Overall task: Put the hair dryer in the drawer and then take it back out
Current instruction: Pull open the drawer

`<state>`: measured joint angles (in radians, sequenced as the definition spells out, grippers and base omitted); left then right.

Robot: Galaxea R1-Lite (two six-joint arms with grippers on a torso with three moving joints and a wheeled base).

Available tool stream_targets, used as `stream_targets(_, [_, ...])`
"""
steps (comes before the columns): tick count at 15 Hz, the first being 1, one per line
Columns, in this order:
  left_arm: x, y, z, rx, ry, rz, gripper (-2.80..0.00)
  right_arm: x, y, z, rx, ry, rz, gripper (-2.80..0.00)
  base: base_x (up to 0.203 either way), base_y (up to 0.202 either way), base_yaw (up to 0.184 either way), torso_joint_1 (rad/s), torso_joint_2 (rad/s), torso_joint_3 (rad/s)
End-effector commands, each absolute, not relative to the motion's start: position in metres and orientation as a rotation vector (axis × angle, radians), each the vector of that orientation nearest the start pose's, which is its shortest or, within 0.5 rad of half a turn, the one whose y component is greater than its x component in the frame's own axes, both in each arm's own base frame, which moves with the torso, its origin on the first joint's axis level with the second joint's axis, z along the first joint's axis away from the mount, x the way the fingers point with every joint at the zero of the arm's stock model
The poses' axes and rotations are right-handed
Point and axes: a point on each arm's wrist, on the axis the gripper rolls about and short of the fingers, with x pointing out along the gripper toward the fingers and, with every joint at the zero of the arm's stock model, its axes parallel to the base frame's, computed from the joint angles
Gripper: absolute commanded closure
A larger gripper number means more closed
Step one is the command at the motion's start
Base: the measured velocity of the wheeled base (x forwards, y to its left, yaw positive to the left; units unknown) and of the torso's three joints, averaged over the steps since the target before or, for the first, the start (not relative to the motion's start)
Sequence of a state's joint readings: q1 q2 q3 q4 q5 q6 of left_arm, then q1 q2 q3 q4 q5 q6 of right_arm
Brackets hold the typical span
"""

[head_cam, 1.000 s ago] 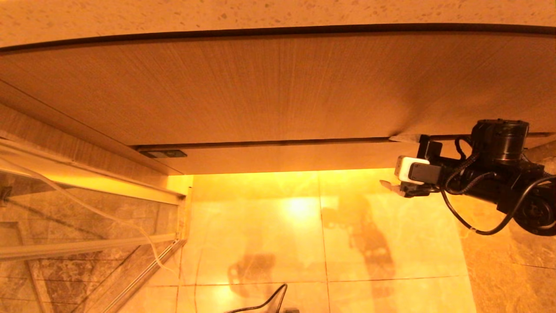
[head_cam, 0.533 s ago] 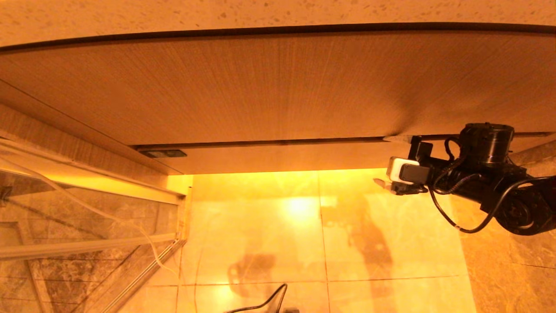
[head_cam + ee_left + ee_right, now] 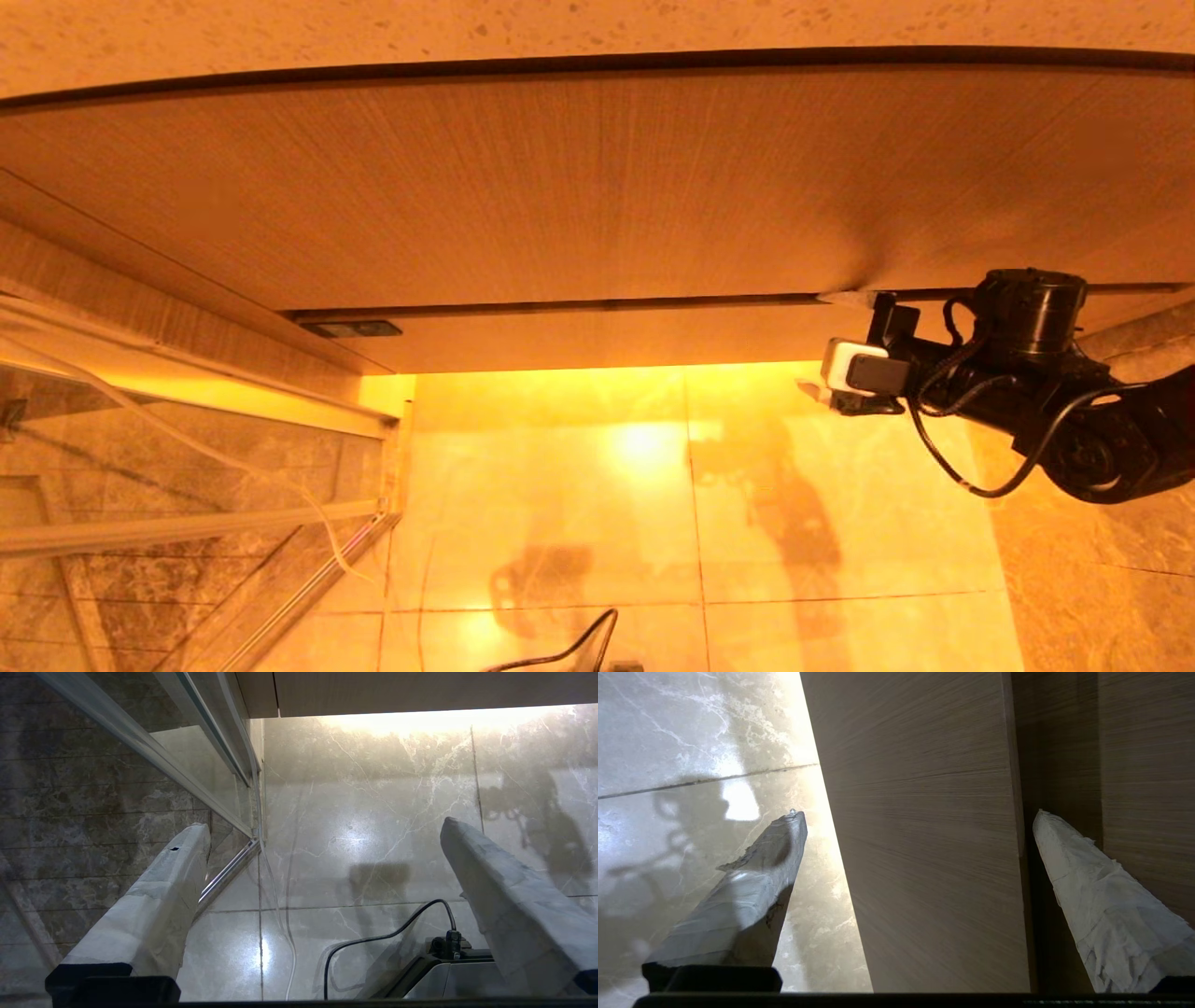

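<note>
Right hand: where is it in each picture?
Head view: the right hand is at the right, open, its fingers either side of the drawer front.
Left wrist view: not in it; only the open left hand.
Right wrist view: its two fingers frame the drawer front.
Shared landmark: the shiny floor, in all three.

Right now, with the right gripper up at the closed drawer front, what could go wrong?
1. The right gripper is open, its fingers straddling the drawer front, which has no handle; they may slip off.
2. One finger sits at the seam under the taller panel and could jam.
3. No hair dryer is in view.
</note>
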<state>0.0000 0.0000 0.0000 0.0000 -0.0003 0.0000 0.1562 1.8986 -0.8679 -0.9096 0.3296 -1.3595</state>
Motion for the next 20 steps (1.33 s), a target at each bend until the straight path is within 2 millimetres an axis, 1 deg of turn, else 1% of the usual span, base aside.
stream_targets(1, [-0.023, 0.000, 0.075, 0.000, 0.000, 0.000, -2.80, 0.349, 0.064, 0.155, -1.322, -0.220, 0.508, -2.80, 0.000, 0.000, 0.000, 0.000, 0.00, 0.000])
stream_targets(4, [-0.023, 0.000, 0.075, 0.000, 0.000, 0.000, -2.80, 0.352, 0.067, 0.154, -1.327, -0.252, 0.494, -2.80, 0.000, 0.000, 0.000, 0.000, 0.00, 0.000])
stream_targets(10, [-0.023, 0.000, 0.075, 0.000, 0.000, 0.000, -2.80, 0.356, 0.071, 0.138, -1.342, -0.198, 0.546, -2.80, 0.000, 0.000, 0.000, 0.000, 0.00, 0.000])
stream_targets(13, [-0.023, 0.000, 0.075, 0.000, 0.000, 0.000, -2.80, 0.358, 0.072, 0.134, -1.350, -0.187, 0.564, -2.80, 0.000, 0.000, 0.000, 0.000, 0.00, 0.000])
stream_targets(18, [-0.023, 0.000, 0.075, 0.000, 0.000, 0.000, -2.80, 0.357, 0.074, 0.128, -1.345, -0.129, 0.593, -2.80, 0.000, 0.000, 0.000, 0.000, 0.00, 0.000])
stream_targets(20, [-0.023, 0.000, 0.075, 0.000, 0.000, 0.000, -2.80, 0.353, 0.073, 0.121, -1.333, -0.053, 0.653, -2.80, 0.000, 0.000, 0.000, 0.000, 0.00, 0.000])
